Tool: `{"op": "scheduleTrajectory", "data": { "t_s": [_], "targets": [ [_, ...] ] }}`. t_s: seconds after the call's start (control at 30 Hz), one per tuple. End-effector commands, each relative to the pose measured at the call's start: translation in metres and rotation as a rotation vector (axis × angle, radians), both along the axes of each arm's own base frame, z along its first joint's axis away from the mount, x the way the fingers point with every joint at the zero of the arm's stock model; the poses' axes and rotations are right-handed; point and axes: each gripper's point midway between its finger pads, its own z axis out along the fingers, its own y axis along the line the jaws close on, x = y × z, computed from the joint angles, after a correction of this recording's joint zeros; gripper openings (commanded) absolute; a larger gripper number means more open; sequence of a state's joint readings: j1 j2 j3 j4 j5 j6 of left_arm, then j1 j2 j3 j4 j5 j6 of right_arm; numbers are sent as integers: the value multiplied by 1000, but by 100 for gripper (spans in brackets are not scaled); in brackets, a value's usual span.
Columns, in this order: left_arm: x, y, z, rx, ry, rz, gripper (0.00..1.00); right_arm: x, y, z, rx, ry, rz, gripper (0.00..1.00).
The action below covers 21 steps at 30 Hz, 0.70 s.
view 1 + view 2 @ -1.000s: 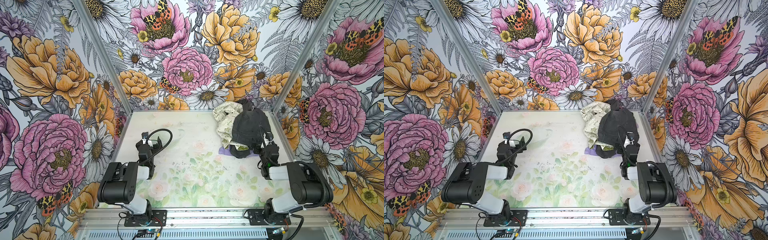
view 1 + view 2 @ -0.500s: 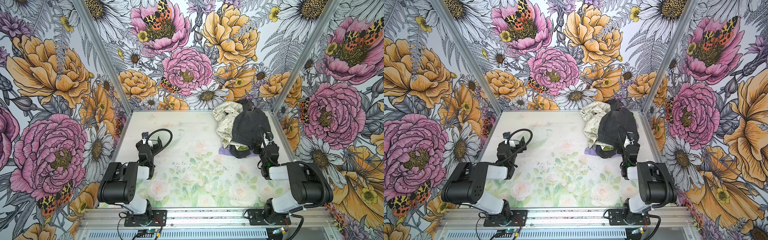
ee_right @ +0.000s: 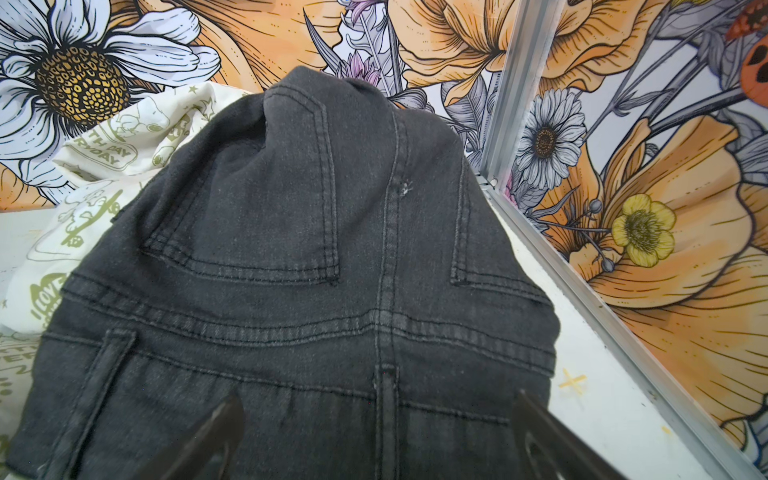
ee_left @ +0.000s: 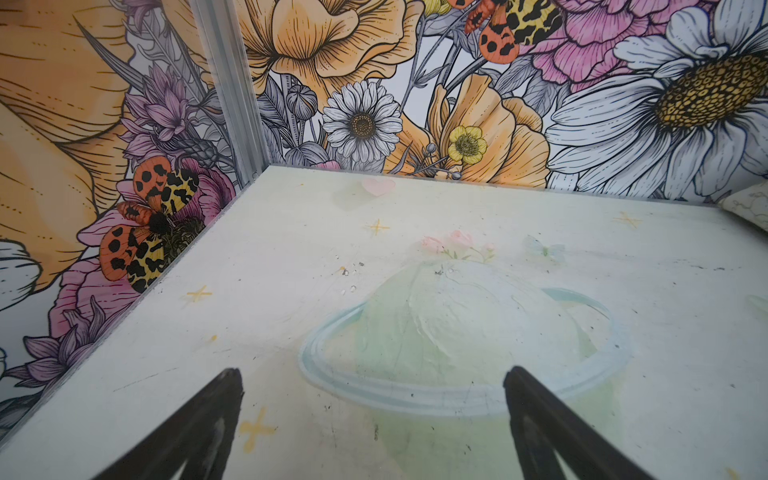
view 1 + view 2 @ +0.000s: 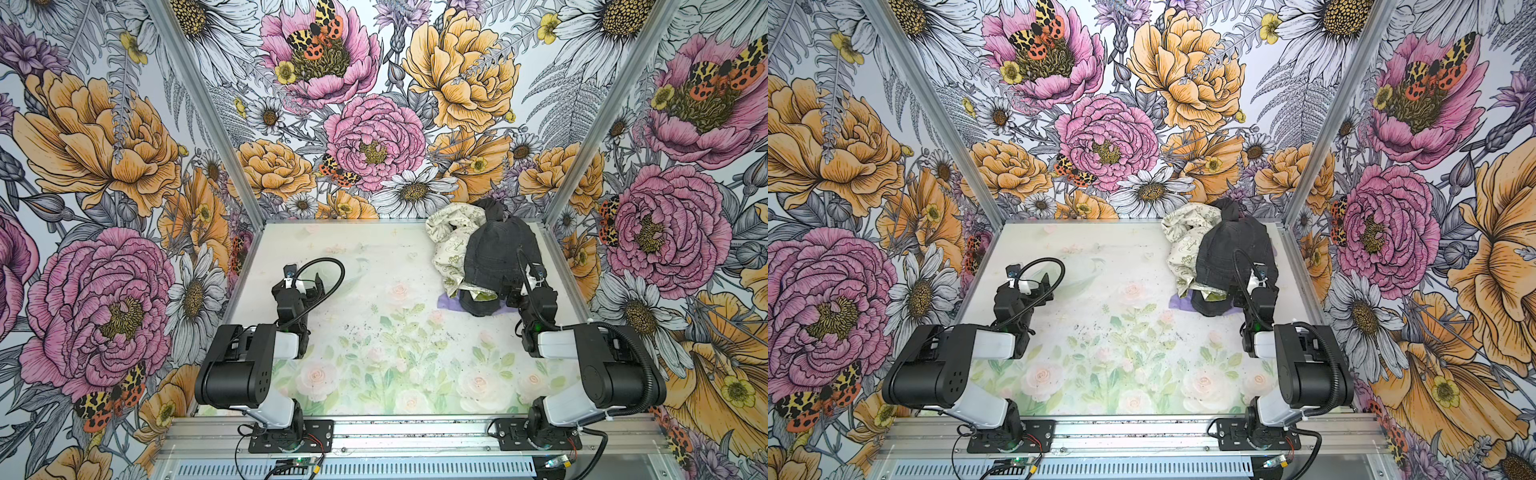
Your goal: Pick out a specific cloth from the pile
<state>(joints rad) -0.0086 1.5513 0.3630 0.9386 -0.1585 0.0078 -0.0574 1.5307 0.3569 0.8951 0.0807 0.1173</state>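
The lavender cloth (image 5: 450, 302) is found at the bottom of the pile (image 5: 486, 257), which is heaped at the far right of the table (image 5: 374, 257), close to the back wall and the right-hand corner post. Only a thin edge of it is shown in both top views: a flat, plain, pale purple strip spread on the table along the pile's near side, seen to the left of the denim's lower end and again as a small sliver to its right. No print is seen on it. The rest of it is covered.

The dark denim garment (image 5: 496, 257) is laid on top, charcoal in colour, with stitched back pockets, a waistband and belt loops made out in the right wrist view (image 3: 311, 270). The cream printed cloth (image 5: 446, 245) is bunched against its left side, marked with olive-green doodles and lettering, and a fold of lime lining (image 5: 482, 296) is seen at the near end, just above the purple strip.

The right hand (image 3: 376, 397) is held with its jaws spread wide over the denim waistband, nothing gripped; whether the fabric is touched cannot be told. The left hand (image 4: 371, 371) is likewise spread open over bare table, well apart from the pile, with nothing between its fingers.
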Motion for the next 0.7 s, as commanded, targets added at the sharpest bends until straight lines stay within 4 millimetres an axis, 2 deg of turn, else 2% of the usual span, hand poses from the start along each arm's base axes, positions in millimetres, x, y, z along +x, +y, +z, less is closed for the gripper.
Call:
{"op": "scheduleTrajectory", "data": {
  "t_s": [0.0, 0.2, 0.27, 0.33, 0.5, 0.67],
  "targets": [
    [4, -3, 6, -1, -14, -23, 99, 7, 6, 7, -4, -20, 25, 99],
    [4, -1, 7, -3, -16, -18, 99, 6, 6, 8, -22, -19, 7, 100],
    [1, 11, 13, -8, -23, 70, 99, 6, 1, 19, -41, -18, -45, 100],
    [-4, 20, 24, -12, -25, 122, 99, 5, -3, 29, -52, 17, -79, 100],
    [-15, 22, 67, -7, -39, 141, 99, -4, -9, 67, -61, 13, -126, 100],
    [-30, 32, 105, -44, -15, 215, 99, -23, -30, 110, 2, 27, -271, 99]
  ]
}}
